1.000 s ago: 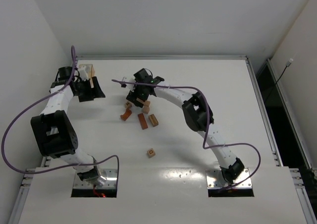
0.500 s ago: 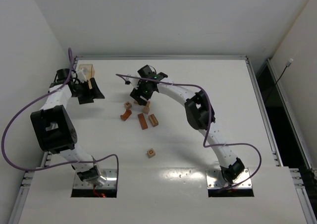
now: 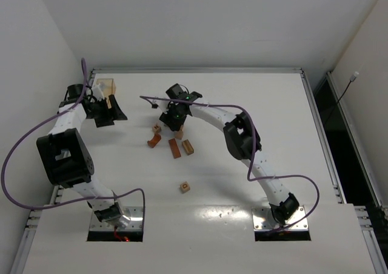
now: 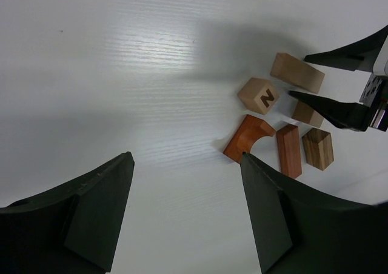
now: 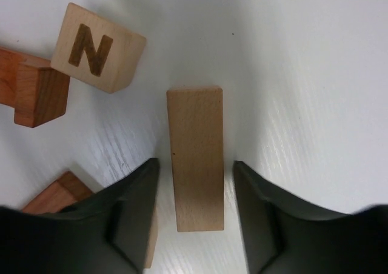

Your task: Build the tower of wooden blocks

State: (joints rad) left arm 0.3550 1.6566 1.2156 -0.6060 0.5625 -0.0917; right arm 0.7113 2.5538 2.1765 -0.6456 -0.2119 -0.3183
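The right claw (image 5: 195, 171) is partly open around the tan bar (image 5: 194, 128), which lies flat on the surface (image 5: 291, 74). It is not squeezing yet. It should squeeze slowly, in the middle. The left claw (image 4: 185, 159) is partly open and empty.

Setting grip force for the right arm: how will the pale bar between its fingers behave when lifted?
The pale bar looks like solid square-edged wood, so probably rigid and light. Its flat long sides face the right gripper's fingers, so it should not roll, though smooth wood might slip. Lying flat on the table, it seems unlikely to tip.
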